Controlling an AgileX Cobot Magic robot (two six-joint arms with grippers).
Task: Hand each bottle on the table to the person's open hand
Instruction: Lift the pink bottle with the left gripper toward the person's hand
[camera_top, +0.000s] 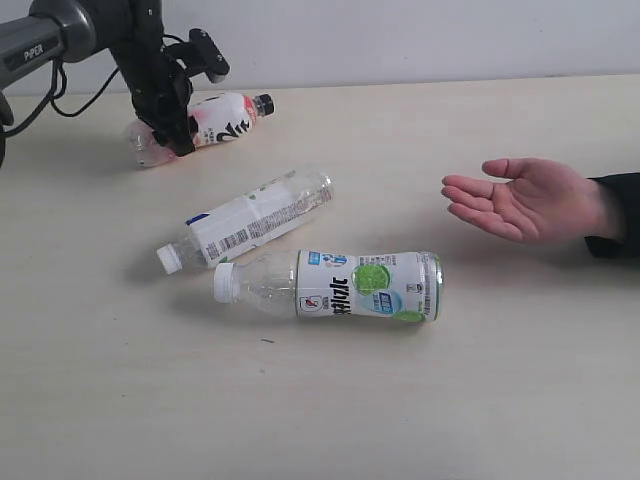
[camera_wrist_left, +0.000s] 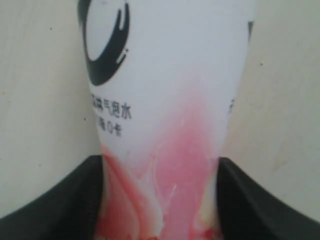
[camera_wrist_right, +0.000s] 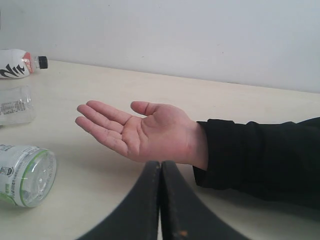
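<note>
The pink-label bottle (camera_top: 225, 118) with a black cap lies on its side at the table's (camera_top: 450, 400) far left. My left gripper (camera_top: 172, 128) is closing on its lower body, and in the left wrist view both dark fingers (camera_wrist_left: 60, 200) are at the bottle's (camera_wrist_left: 165, 100) sides. The barcode-label bottle (camera_top: 255, 218) and the lime-label bottle (camera_top: 350, 285) lie on their sides mid-table. A person's open hand (camera_top: 525, 200) waits palm up on the right. My right gripper (camera_wrist_right: 161, 164) is shut and empty, facing that hand (camera_wrist_right: 145, 132); the exterior view does not show it. No floral-label bottle is in view.
The person's black sleeve (camera_wrist_right: 260, 155) rests on the table at the right edge. The left arm and its cables (camera_top: 70, 40) hang over the far left corner. A pale wall (camera_top: 400, 30) runs behind the table.
</note>
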